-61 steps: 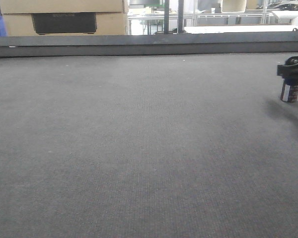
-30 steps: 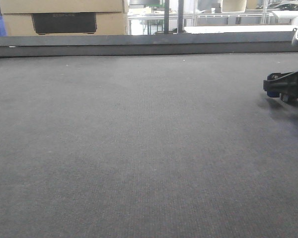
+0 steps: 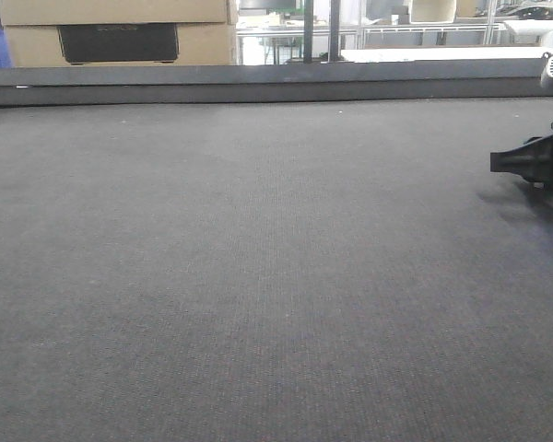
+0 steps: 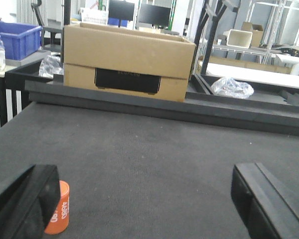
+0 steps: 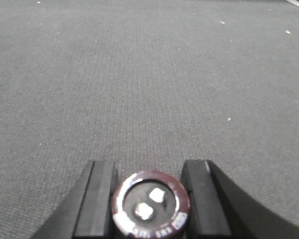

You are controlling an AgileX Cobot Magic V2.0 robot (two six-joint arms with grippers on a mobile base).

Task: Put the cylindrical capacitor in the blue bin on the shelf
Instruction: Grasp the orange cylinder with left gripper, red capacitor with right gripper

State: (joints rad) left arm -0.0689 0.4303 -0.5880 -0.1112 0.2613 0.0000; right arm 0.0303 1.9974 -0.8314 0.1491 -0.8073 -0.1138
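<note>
Right gripper (image 5: 149, 179): closed against both sides of the cylindrical capacitor (image 5: 150, 204), which sits between its fingers
Left gripper (image 4: 144, 195): wide apart, empty
Advice: grip firmly, lift straight; shelf not in view

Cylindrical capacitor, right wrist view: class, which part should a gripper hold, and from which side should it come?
Grip the cylindrical capacitor by its curved sleeve, fingers on opposite flanks, coming in over the terminal end: that end faces the wrist camera, and both flanks are reachable.
</note>
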